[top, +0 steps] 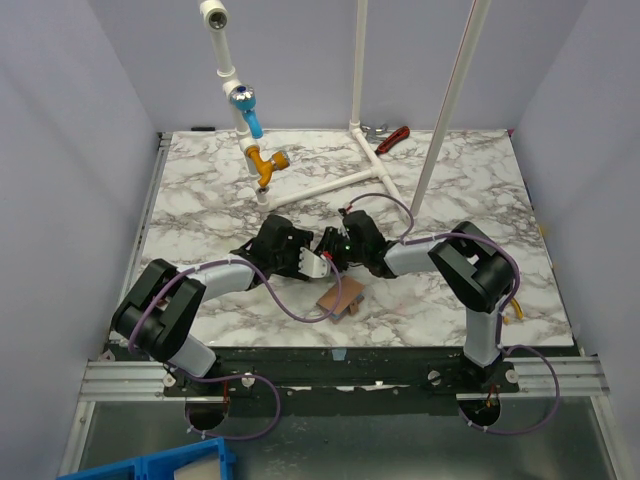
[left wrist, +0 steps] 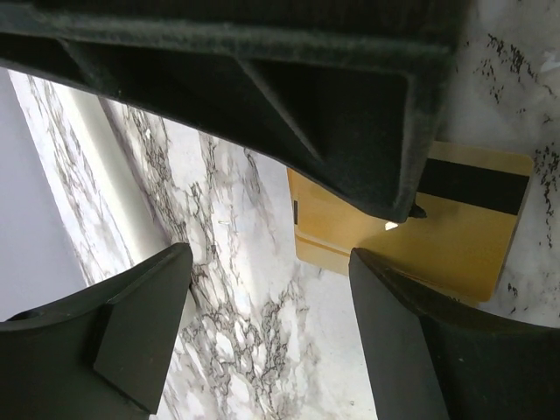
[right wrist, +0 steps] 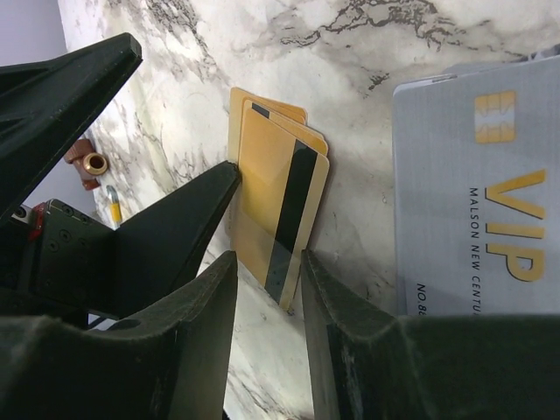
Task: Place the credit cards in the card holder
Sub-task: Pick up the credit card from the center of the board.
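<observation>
Both arms lean in over the middle of the table [top: 200,200] and their tips nearly meet above a small pile of cards. The holder [top: 340,296] lies on the marble just in front of them, on the side nearer the bases, and neither arm touches it. As I read it, that keeps it close for when a card comes up.

The gold card [right wrist: 284,188], dark stripe up, sits on a second gold one [right wrist: 238,131] that peeks out along its edge. The right gripper [right wrist: 267,262] has its jaws drawn narrow, with the near end of the striped card between them. I can't tell whether they pinch it or only straddle it.

The left gripper [left wrist: 269,262] stands wide open with bare marble in the gap, holding nothing. One of its fingers [right wrist: 188,214] rests against the long edge of the gold pile. My guess is it acts as a stop, so the thin card can't skid away while the other arm works at its end. A flat card on smooth stone gives little to catch, so that makes sense.

The silver card [right wrist: 472,201] shows off to one side, apart from the gold pair. I see no card in the holder yet, so this looks like an early pick
</observation>
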You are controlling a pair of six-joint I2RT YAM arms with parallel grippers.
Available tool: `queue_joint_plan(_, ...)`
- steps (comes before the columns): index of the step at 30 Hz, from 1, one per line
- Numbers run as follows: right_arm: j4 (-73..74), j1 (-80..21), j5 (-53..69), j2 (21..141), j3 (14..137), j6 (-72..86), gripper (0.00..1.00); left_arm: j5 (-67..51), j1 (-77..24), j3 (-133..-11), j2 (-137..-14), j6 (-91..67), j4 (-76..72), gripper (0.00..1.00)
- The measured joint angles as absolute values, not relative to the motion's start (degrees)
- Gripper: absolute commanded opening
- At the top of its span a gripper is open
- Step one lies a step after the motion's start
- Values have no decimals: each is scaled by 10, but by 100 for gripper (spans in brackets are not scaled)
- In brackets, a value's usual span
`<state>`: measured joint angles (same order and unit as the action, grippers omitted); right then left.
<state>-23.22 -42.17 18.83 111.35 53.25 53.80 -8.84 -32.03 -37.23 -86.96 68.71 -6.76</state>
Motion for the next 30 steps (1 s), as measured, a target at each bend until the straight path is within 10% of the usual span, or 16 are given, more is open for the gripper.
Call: queue_joint_plan(30, -355, -408, 236, 1137, 498, 639, 29, -98, -328, -378, -853, 622, -29, 70)
